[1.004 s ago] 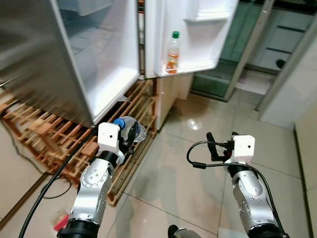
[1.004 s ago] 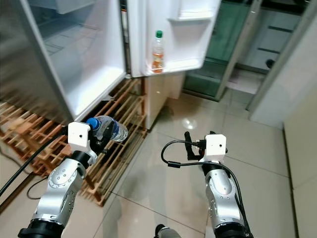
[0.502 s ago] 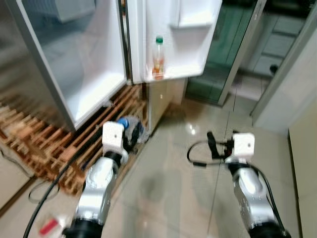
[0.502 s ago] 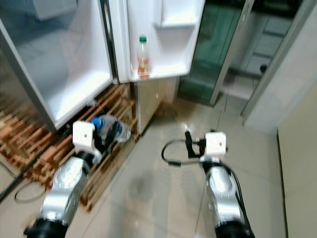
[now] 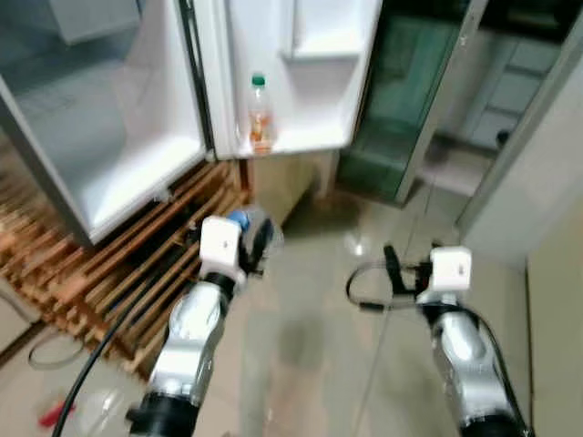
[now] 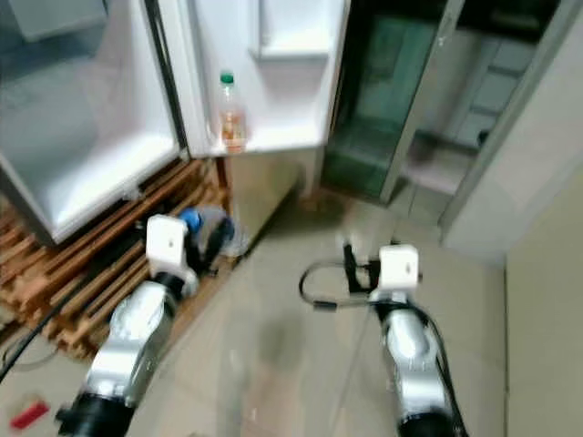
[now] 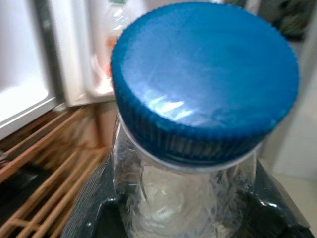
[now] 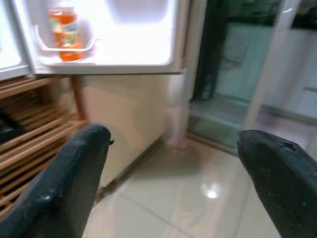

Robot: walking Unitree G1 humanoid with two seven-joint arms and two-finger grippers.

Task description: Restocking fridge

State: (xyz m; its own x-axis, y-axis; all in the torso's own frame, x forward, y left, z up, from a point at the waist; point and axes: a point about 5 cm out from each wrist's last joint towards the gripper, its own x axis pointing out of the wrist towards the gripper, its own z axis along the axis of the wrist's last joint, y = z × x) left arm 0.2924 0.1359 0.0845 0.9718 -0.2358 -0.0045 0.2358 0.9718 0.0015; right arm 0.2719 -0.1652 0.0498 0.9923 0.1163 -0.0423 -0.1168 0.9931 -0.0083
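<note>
My left gripper (image 5: pixel 253 248) is shut on a clear water bottle (image 5: pixel 261 238) with a blue cap (image 7: pixel 204 79), held out low in front of the open fridge. The fridge door shelf (image 5: pixel 301 138) holds an orange drink bottle (image 5: pixel 260 114) with a green cap, seen too as an orange bottle (image 8: pixel 63 30) in the right wrist view. The fridge's inner compartment (image 5: pixel 100 146) stands open at the left. My right gripper (image 5: pixel 390 269) is held out over the tiled floor, open, with nothing between its fingers (image 8: pixel 74 173).
A wooden slatted pallet (image 5: pixel 109 273) lies under the fridge at the left. A black cable (image 5: pixel 100 346) runs along my left arm. Green-tinted glass doors (image 5: pixel 410 100) stand behind the fridge door. A white cabinet (image 5: pixel 537 182) is at the right. Glossy floor tiles (image 5: pixel 319 346) lie between my arms.
The camera has swung, so the fridge and pallet slide left and down in the picture. My left gripper still holds the bottle; both arms have moved and turned a little.
</note>
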